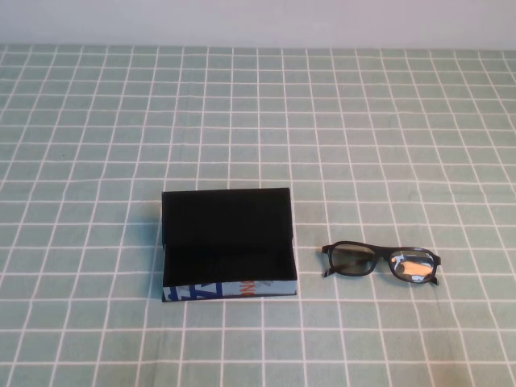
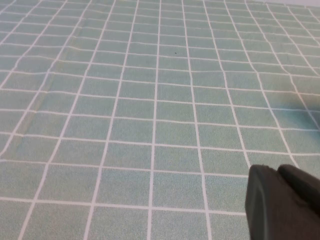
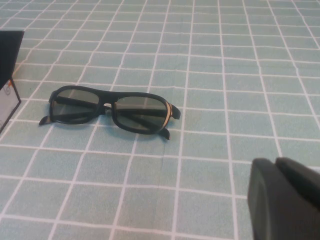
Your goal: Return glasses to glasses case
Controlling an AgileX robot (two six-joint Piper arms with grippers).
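The black-framed glasses (image 1: 380,262) lie folded on the green checked cloth, just right of the glasses case (image 1: 230,289). The case stands open, lid raised at the back, black lining empty, blue-and-white front with an orange mark facing me. Neither arm shows in the high view. In the right wrist view the glasses (image 3: 112,107) lie ahead of my right gripper (image 3: 275,162), which is shut and empty, well short of them; a corner of the case (image 3: 9,60) shows at the edge. My left gripper (image 2: 277,172) is shut and empty over bare cloth.
The green cloth with a white grid (image 1: 258,121) covers the whole table. A pale wall runs along the far edge (image 1: 258,20).
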